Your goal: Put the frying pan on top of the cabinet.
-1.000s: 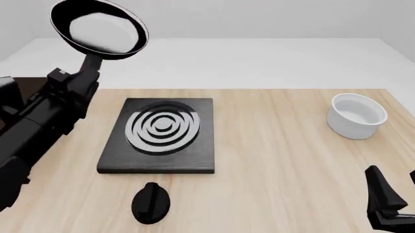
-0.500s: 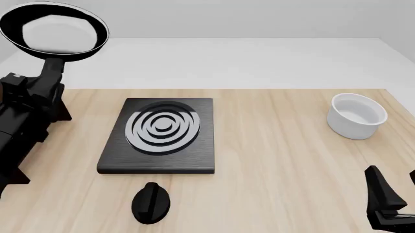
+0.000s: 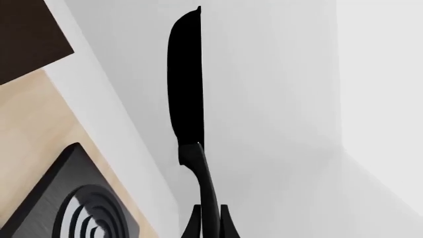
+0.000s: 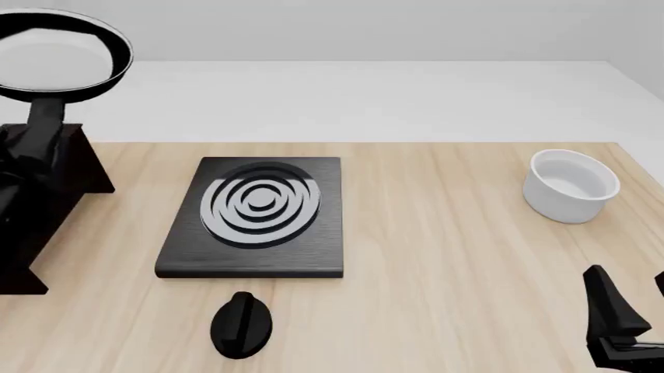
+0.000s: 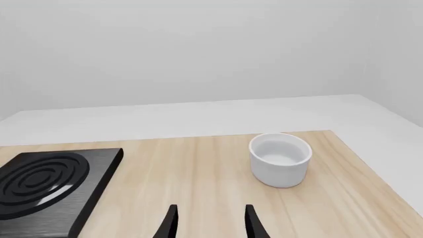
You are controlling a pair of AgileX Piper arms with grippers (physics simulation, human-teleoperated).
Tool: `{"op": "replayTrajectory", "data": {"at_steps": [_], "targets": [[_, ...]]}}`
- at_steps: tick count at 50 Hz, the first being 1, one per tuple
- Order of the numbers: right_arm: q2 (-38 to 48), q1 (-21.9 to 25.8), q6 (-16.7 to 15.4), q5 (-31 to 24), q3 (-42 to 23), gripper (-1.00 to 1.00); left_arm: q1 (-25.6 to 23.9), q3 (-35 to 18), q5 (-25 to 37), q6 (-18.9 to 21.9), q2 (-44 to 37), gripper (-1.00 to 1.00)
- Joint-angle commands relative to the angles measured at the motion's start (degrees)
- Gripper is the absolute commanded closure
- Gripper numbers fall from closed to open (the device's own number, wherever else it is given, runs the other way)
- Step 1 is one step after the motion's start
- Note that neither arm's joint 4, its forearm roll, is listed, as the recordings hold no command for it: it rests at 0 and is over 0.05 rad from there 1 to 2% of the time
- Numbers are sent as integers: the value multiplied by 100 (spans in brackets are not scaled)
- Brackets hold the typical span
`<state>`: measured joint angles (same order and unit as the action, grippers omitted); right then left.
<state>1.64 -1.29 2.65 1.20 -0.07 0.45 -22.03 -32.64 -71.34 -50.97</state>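
Up at about ten o'clock in the front view, the frying pan (image 4: 52, 53) hangs in the air above the cabinet (image 4: 47, 210), its pale inside facing the camera and its thin handle pointing down towards the cabinet's flat top. In the left wrist view the left gripper (image 3: 210, 223) is clamped on the pan's handle, the two fingers pressed to either side of it, and the pan shows edge-on as a thin black sliver. The stove slab (image 4: 257, 216) with its white rings lies flat near the middle of the wooden table (image 4: 456, 272), with the small black knob (image 4: 242, 324) just beside it at six o'clock. The white bowl (image 4: 571, 186) stands at three o'clock. The right gripper (image 5: 209, 222) rests low at five o'clock, fingers apart and holding nothing.
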Motion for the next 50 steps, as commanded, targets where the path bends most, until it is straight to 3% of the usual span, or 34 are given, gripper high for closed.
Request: {"op": "replayTrajectory", "data": {"at_steps": [1, 19, 50], "targets": [[69, 10, 6, 64, -2, -100, 315, -95, -120, -35, 159, 100], [8, 23, -19, 0, -1, -100, 716, -15, -190, -196, 163, 100], [119, 54, -71, 82, -4, -100, 1359, 568, -967, -747, -206, 100]]}}
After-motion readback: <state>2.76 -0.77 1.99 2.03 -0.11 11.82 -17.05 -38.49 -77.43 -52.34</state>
